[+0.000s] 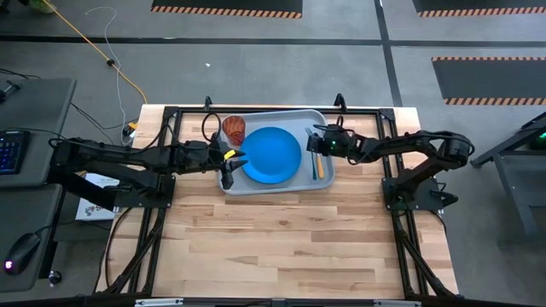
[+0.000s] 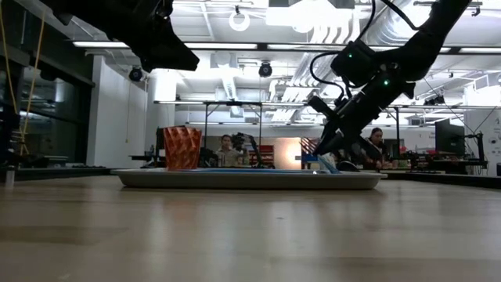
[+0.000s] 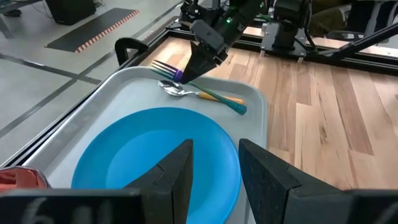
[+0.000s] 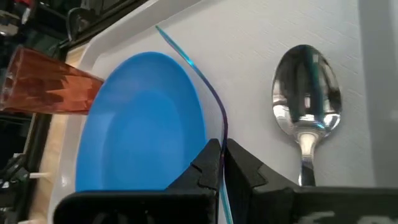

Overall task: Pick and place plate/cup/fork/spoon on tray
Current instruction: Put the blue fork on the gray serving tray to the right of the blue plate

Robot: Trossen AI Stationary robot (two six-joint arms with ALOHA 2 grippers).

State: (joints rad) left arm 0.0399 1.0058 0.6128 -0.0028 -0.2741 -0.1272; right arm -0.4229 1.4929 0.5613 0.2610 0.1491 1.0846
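While the high view is showing the tray lying at the far middle of the table, with the plate at its centre and the cup in its far left corner, the cutlery is reading there as two thin pieces, one green and one orange, by the right rim. The left wrist view is making that clearer: the spoon is lying flat beside the plate, and the fork is crossing it, tines tilted up off the tray. The right gripper is pinching the fork just behind the tines, fingers closed tight on it. From the right wrist view, the fork is appearing as a thin edge running out between the near-touching fingers, with the spoon bowl just beside it. The left gripper is hovering at the tray's left edge with its fingers spread apart, holding nothing. In the low view, people are sitting in the room behind.
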